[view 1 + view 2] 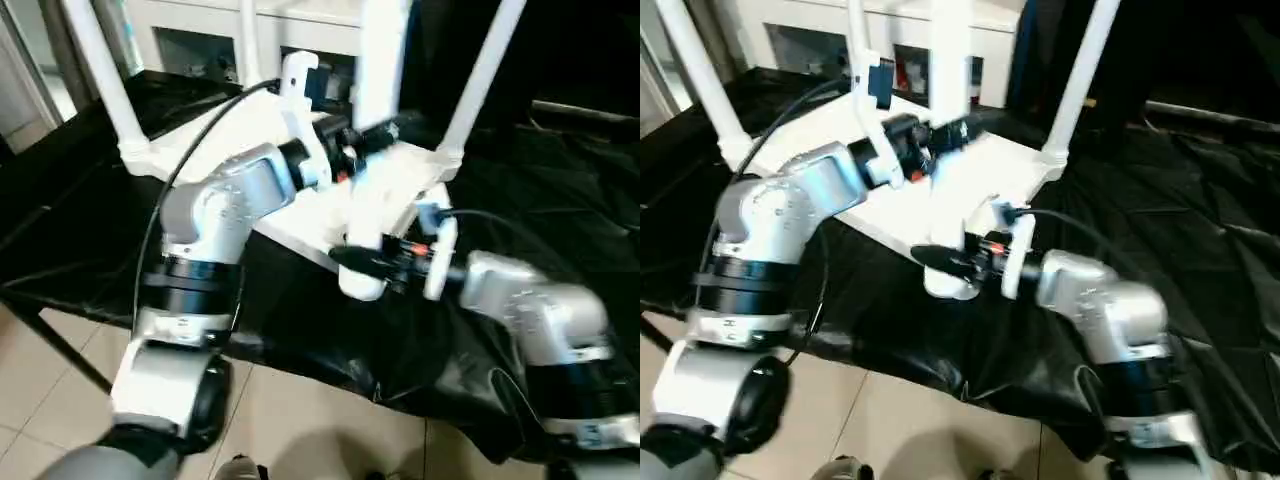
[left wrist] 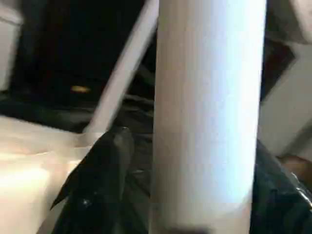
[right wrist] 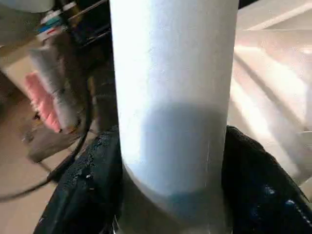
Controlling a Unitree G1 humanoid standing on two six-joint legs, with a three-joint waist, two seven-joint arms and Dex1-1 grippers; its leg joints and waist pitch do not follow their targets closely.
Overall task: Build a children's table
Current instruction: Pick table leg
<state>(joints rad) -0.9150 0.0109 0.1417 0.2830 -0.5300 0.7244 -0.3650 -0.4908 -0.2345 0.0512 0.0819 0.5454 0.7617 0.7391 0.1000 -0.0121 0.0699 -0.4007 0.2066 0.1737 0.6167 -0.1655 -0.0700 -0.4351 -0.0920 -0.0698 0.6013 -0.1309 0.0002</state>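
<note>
Black-draped work table (image 1: 1200, 250), tiled floor (image 1: 300, 420); both end effectors clasping one white leg (image 1: 950, 120).

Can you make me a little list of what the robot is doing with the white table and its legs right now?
table part: white tabletop lying upside down on the black-draped work table
legs already standing up: three, one at the far left corner, one at the back, one at the far right corner
leg being fitted: fourth leg, upright at the near corner
right gripper: fingers on both sides of that leg, low down
left gripper: beside the same leg, higher up
state: blurry, arms moving
</note>
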